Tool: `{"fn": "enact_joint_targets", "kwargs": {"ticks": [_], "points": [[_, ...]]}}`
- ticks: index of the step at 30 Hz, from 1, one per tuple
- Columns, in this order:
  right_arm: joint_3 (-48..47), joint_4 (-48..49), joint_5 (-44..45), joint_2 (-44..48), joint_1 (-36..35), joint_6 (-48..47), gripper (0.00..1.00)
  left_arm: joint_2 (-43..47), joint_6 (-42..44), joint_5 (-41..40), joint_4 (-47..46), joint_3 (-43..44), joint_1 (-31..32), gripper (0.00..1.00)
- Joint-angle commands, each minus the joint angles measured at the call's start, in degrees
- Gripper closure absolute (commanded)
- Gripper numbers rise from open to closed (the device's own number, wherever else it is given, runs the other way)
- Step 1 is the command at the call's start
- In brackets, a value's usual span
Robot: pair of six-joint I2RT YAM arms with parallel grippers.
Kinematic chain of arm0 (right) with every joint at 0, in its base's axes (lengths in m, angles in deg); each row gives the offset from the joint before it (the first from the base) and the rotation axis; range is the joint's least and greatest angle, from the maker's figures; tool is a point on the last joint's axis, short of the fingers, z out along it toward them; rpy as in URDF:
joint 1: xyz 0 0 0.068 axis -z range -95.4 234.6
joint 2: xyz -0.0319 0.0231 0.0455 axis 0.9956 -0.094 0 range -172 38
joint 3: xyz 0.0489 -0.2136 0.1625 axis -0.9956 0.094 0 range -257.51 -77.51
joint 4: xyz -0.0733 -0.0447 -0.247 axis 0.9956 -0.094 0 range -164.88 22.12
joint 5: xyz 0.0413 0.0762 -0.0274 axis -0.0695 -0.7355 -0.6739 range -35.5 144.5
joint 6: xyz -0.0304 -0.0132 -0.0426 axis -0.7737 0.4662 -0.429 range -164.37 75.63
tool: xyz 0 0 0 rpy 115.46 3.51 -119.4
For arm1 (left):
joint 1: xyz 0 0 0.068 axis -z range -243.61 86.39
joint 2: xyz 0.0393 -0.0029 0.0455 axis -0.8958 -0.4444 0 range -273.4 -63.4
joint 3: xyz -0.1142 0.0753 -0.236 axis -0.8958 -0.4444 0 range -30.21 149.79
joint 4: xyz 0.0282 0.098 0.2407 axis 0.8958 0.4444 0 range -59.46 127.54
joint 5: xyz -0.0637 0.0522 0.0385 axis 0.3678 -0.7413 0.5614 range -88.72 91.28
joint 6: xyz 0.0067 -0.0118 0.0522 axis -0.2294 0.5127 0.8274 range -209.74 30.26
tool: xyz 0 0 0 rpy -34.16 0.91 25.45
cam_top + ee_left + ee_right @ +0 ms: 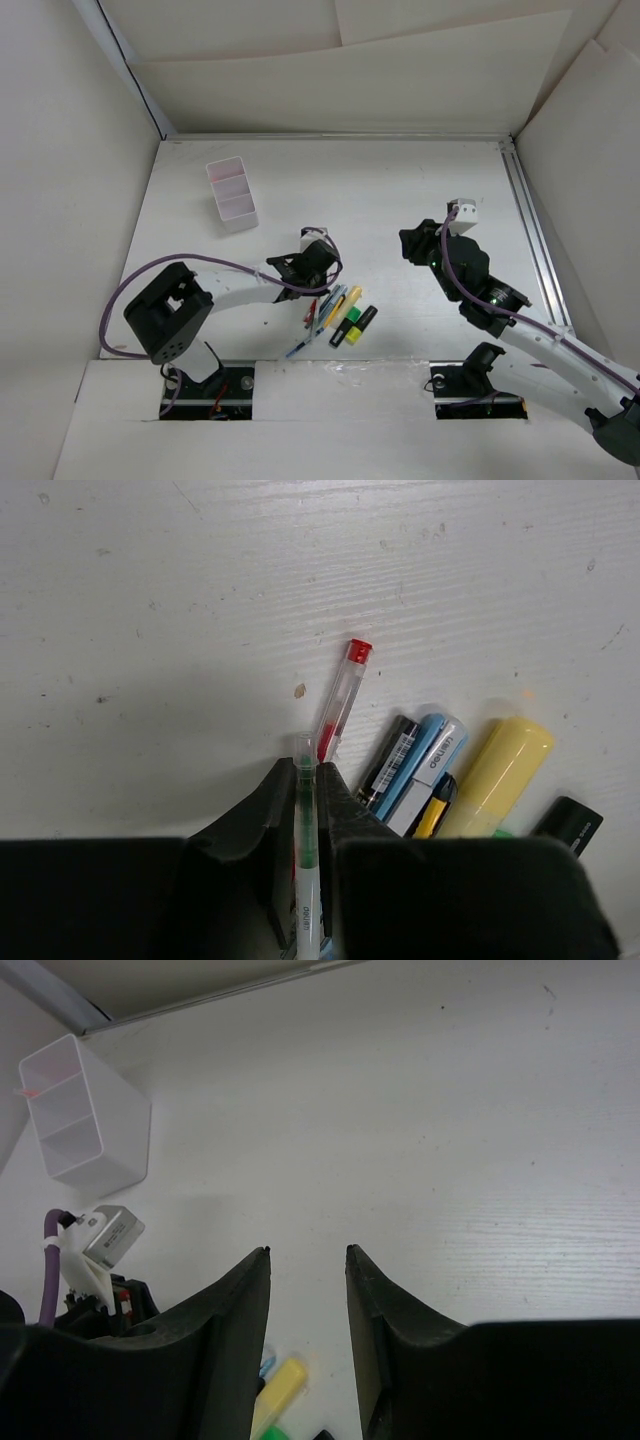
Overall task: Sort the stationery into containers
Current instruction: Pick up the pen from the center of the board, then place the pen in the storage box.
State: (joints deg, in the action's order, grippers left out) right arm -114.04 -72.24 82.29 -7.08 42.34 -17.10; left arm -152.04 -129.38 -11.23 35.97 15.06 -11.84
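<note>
My left gripper pinches a thin green pen at its very fingertips over the near pile, my right gripper hangs spread and empty, and I fear that slim hold lets the pen swivel or slip before reaching the far-left box.

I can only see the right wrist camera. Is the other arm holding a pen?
Observer: Yes, the left gripper is shut on a clear pen with green ink.
Operator: Are more pens near it?
Observer: A red-capped pen lies on the table just ahead of that gripper.
Operator: Where's the box from there?
Observer: From above, the white box stands apart from the pile, toward the table's far left.
</note>
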Motion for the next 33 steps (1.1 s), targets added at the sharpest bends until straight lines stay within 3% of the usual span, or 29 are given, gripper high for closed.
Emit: {"fn": "enact_joint_targets", "kwargs": {"ticks": [1,10,15,22,26,33], "points": [[-1.17,1.37,-0.63,0.26,0.42,0.16,0.58,3.82,0.61,-1.37,1.69,1.47,0.35,1.0],[-1.17,1.37,-0.63,0.26,0.42,0.16,0.58,11.74,0.61,-8.65,4.06,7.63,0.35,1.0],[-1.17,1.37,-0.63,0.26,0.42,0.16,0.58,13.58,0.61,-13.41,-2.08,9.74,-4.91,1.0],[-1.17,1.37,-0.63,0.26,0.42,0.16,0.58,9.9,1.92,-24.83,-16.49,15.18,-19.76,1.0],[-1.17,1.37,-1.16,0.26,0.42,0.16,0.58,-0.27,2.72,-23.18,-18.0,24.66,-31.43,1.0],[-1.17,1.9,-1.69,-0.89,0.42,0.16,0.58,-11.36,7.55,-21.85,-19.58,40.05,-42.09,1.0]]}}
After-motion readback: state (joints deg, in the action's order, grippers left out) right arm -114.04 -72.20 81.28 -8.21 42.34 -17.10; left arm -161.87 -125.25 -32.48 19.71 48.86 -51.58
